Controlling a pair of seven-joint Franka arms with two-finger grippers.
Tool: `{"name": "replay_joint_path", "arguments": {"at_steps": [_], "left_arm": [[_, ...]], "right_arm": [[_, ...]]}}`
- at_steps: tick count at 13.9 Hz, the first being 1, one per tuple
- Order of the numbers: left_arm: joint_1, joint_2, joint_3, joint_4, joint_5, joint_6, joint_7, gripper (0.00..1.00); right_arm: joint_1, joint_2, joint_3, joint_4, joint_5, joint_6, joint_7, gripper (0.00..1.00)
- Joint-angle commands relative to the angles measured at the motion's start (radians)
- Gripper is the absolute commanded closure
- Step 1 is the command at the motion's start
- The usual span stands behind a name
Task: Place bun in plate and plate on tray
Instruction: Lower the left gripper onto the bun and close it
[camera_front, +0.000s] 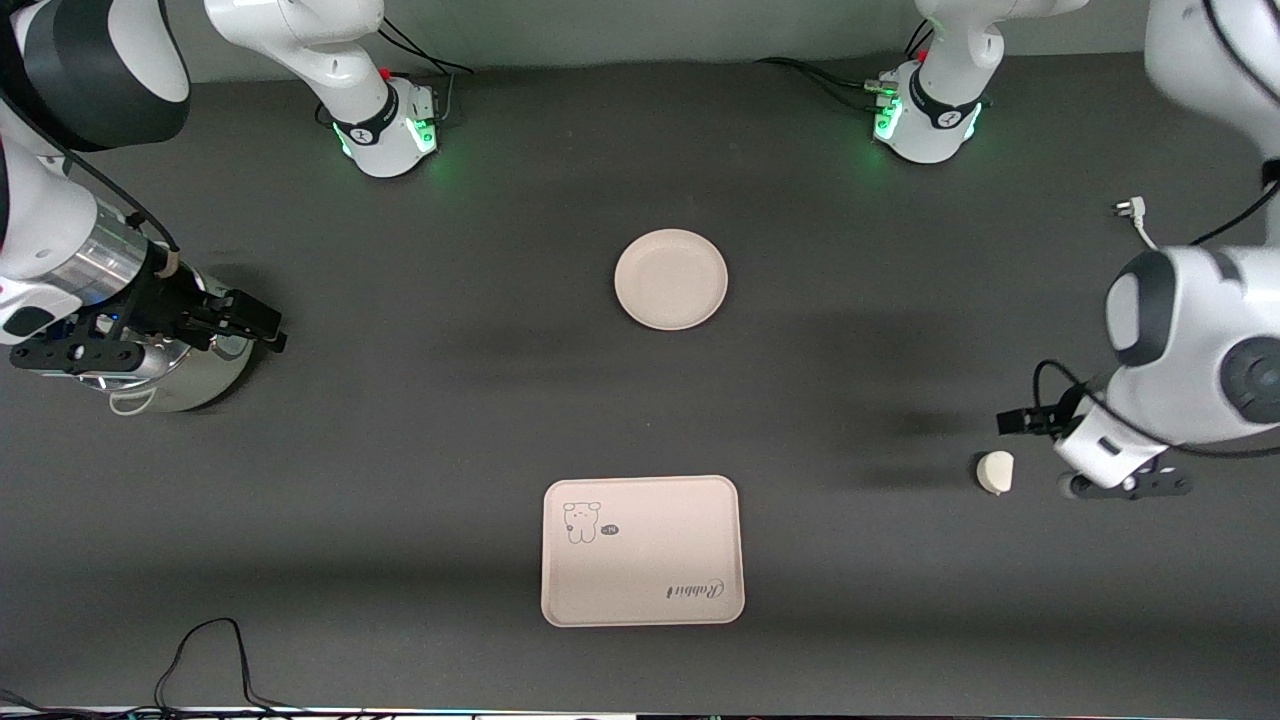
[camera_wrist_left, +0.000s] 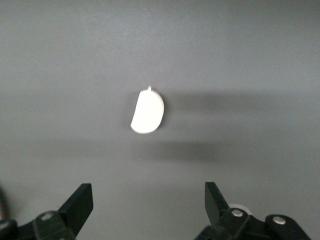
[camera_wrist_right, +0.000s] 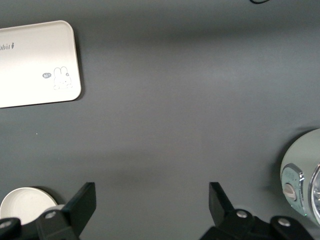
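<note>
Bun (camera_front: 995, 471) on the bare counter (camera_front: 420, 450) toward the left arm's end, lying alone, in neither dish. As seen from the front camera, at about four o'clock from the plate (camera_front: 670, 279) and near three o'clock from the tray (camera_front: 642, 550), well apart from both.

Plate mid-counter, empty, resting flat. At twelve o'clock from the tray and farther from the front camera, with open counter between the two.

Tray nearer the front camera, flat, bear drawing and "Rabbit" script face up, nothing on it.

Left end effector (camera_front: 1075, 455) over the counter just beside the bun, at three o'clock from it in the front view, toward the left arm's end. Fingers spread wide apart, gripping nothing. In the left wrist view, bun (camera_wrist_left: 148, 111) ahead of the gap of the left end effector (camera_wrist_left: 147, 197), not touched.

Right end effector (camera_front: 262, 325) over a rounded metal vessel (camera_front: 190, 385) at the right arm's end, near nine o'clock from the plate. Fingers wide apart, empty. In the right wrist view, right end effector (camera_wrist_right: 150, 200) with the tray (camera_wrist_right: 35, 65), most of the plate (camera_wrist_right: 22, 205) and part of the vessel (camera_wrist_right: 300, 175) in sight.
</note>
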Motion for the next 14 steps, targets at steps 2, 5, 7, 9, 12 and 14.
{"name": "replay_joint_path", "arguments": {"at_steps": [2,5,7,9,12,14], "left_arm": [[0.024,0.114,-0.006,0.043,0.017,0.119,0.056,0.0],[0.055,0.193,-0.006,0.043,0.017,0.24,0.145,0.0],[0.056,0.208,-0.008,0.041,0.012,0.26,0.148,0.0],[0.055,0.219,-0.008,0.037,0.005,0.257,0.148,0.0],[0.05,0.221,-0.011,0.029,0.002,0.253,0.134,0.0],[0.047,0.222,-0.012,0.012,0.0,0.259,0.133,0.0]], "right_arm": [[0.0,-0.005,0.046,-0.004,0.003,-0.02,0.055,0.0],[0.0,0.001,0.074,-0.018,0.004,-0.009,0.056,0.0],[-0.001,0.011,0.092,-0.018,0.003,-0.004,0.078,0.0],[0.0,0.021,0.109,-0.016,0.004,0.003,0.089,0.0],[0.005,0.024,0.109,-0.016,0.012,0.009,0.089,0.0],[0.005,0.024,0.109,-0.016,0.014,0.008,0.09,0.0]]}}
